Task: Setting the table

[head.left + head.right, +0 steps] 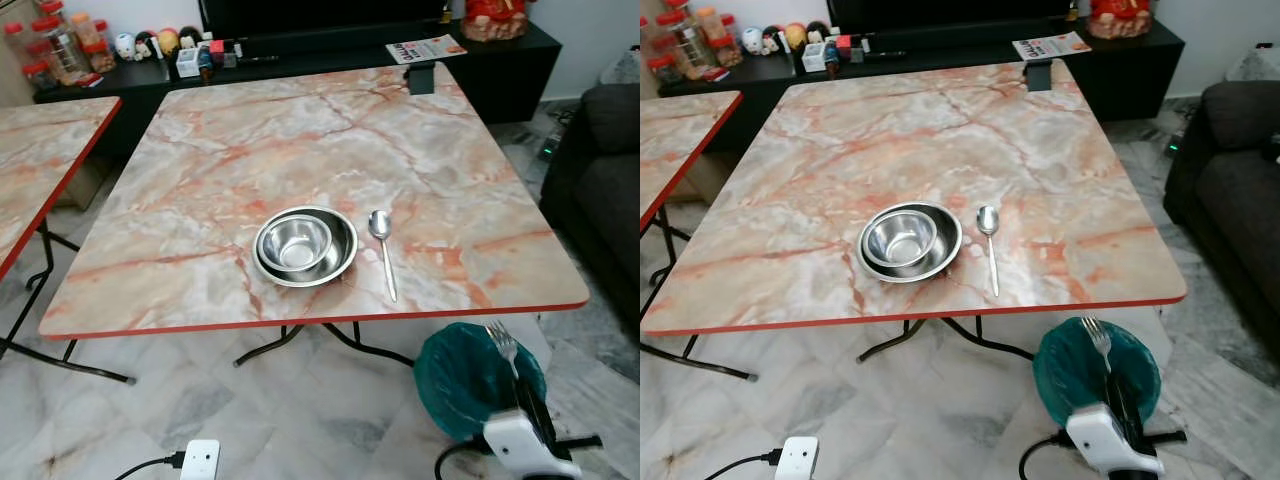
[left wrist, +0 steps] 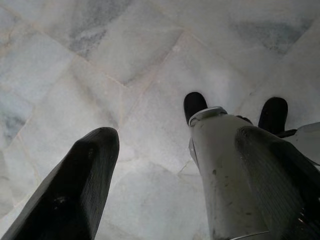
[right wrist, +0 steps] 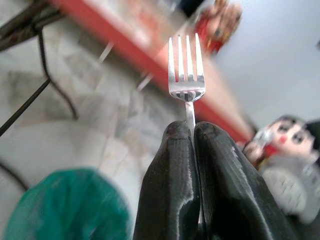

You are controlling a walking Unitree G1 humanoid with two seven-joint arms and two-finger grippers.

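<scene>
A marble-patterned table (image 1: 200, 220) carries two nested steel bowls (image 1: 305, 245) near its front edge. A steel spoon (image 1: 383, 250) lies just right of them, bowl end away from me. Below and in front of the table's right corner, my right gripper (image 1: 528, 408) is shut on the handle of a steel fork (image 1: 503, 345), tines pointing up. The right wrist view has the fork (image 3: 186, 75) standing out of the closed fingers (image 3: 170, 180). My left gripper (image 2: 172, 137) hangs open over the floor, nothing between its fingers.
A teal round bin (image 1: 455, 375) stands on the floor under the fork. A second marble table (image 1: 40, 150) is at the left, a dark sofa (image 1: 600, 190) at the right, a black low cabinet (image 1: 300, 60) with jars behind. The white camera housing on my left gripper is above the floor.
</scene>
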